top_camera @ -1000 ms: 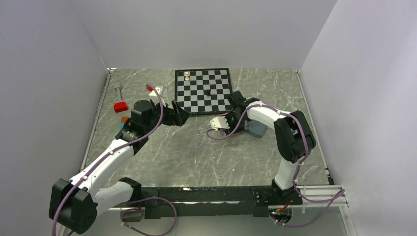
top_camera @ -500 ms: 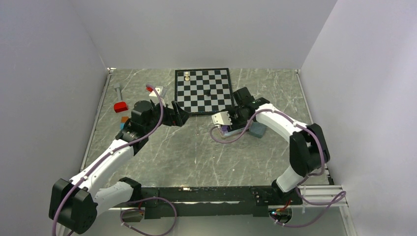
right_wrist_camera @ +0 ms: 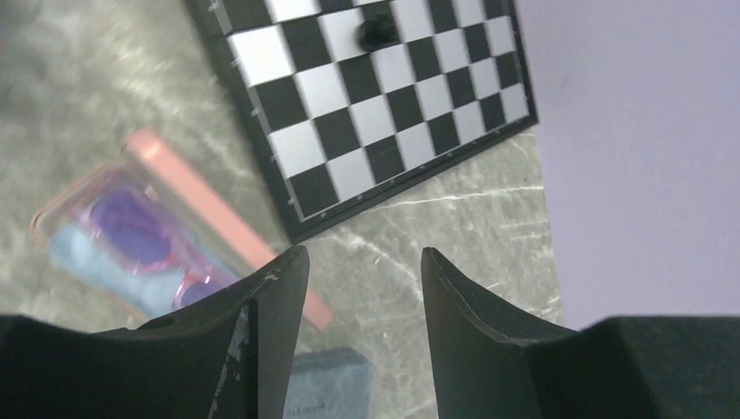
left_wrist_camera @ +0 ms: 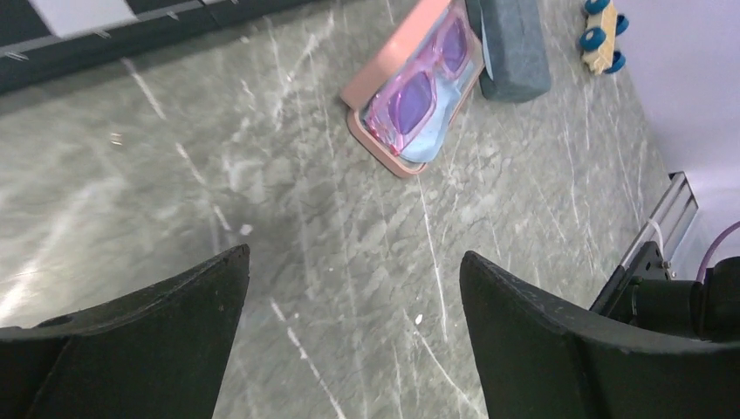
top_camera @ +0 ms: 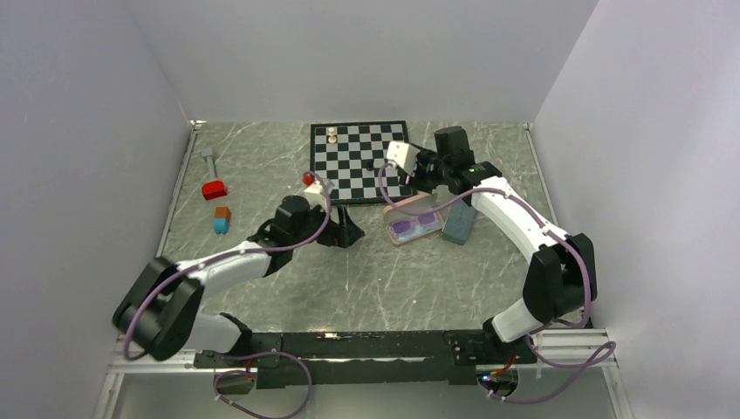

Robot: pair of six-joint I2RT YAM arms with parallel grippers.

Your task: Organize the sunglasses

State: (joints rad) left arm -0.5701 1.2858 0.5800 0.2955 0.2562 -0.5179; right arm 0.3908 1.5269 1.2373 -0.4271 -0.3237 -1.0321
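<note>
Grey marble table (top_camera: 349, 279). Chessboard (top_camera: 362, 161) at far centre. The right gripper (right_wrist_camera: 365, 262) hangs above the board's right edge, jaws partly apart, holding nothing. Left gripper (left_wrist_camera: 353, 262) low over bare table, jaws spread wide, holding nothing. Open pink case (left_wrist_camera: 397, 52) lies near the board's near right corner. The purple-pink sunglasses (left_wrist_camera: 419, 87) lie inside it on a light-blue cloth (left_wrist_camera: 436, 140). Closed grey-blue case (left_wrist_camera: 515, 44) just beside it, with a faint mark on its top too blurred to read.

Grey marbled table (top_camera: 366, 271). Chessboard (top_camera: 358, 161) at far middle. Open pink case (top_camera: 412, 218) just beside closed grey-blue case (top_camera: 457, 224), right of centre. Red-headed tool (top_camera: 214, 189), orange block (top_camera: 222, 211), blue block (top_camera: 219, 227) at left.
</note>
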